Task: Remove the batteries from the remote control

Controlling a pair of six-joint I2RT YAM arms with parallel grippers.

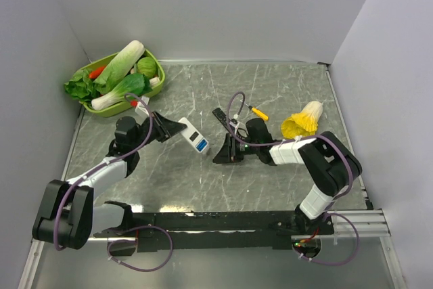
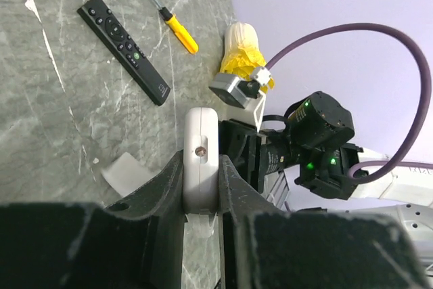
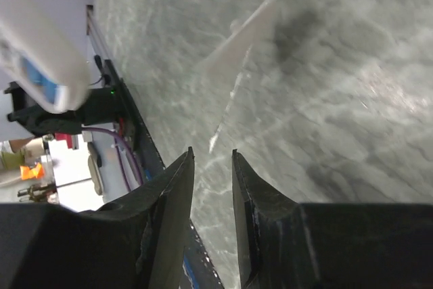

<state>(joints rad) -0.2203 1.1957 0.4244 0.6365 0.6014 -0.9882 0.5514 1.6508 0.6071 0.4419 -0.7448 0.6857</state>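
Legible text: none.
Blue battery [image 1: 201, 144] in white remote [image 1: 191, 131], button marks on black remote [image 2: 125, 38]: too small to read.

A basket [image 1: 115, 109] sits at the table's [image 1: 270, 86] back left; a screwdriver [image 1: 259, 113] lies between a remote [image 1: 194, 136] on its left and a vegetable [image 1: 303, 120] on its right.

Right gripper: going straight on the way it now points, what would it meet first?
Likely the bare table, just short of the white cover plate lying ahead. The view is blurred, so depth is unclear.
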